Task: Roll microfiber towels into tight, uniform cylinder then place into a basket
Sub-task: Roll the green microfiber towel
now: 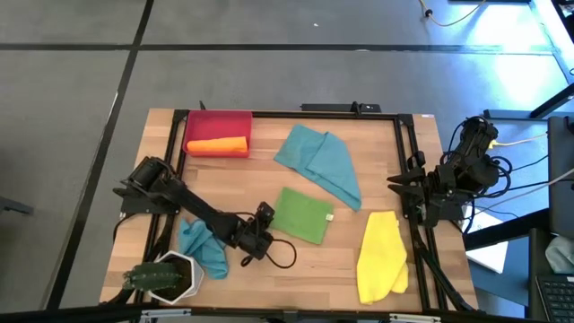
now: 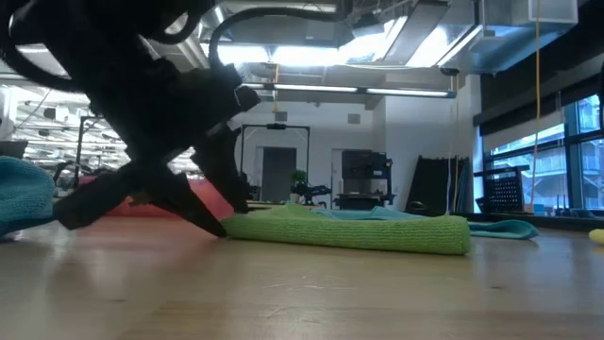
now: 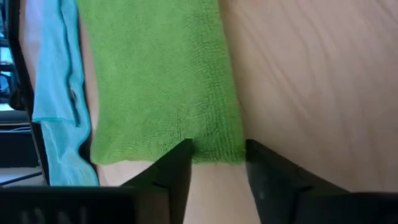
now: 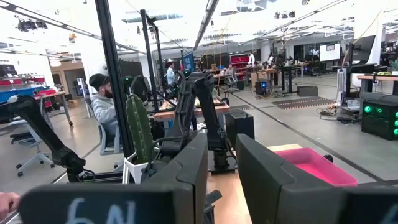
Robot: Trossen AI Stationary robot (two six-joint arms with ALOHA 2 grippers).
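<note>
Green towel (image 1: 301, 215): we see it lying flat at mid-table, between the teal towel (image 1: 320, 161) and the yellow towel (image 1: 381, 256).
Left gripper (image 3: 217, 155): we find it low at the green towel's near edge, fingers parted around it, not closed.
Basket (image 1: 218, 121): holds a rolled orange towel (image 1: 217, 145).
Right gripper (image 4: 221, 168): raised at the table's right edge, fingers parted, holding nothing.
</note>
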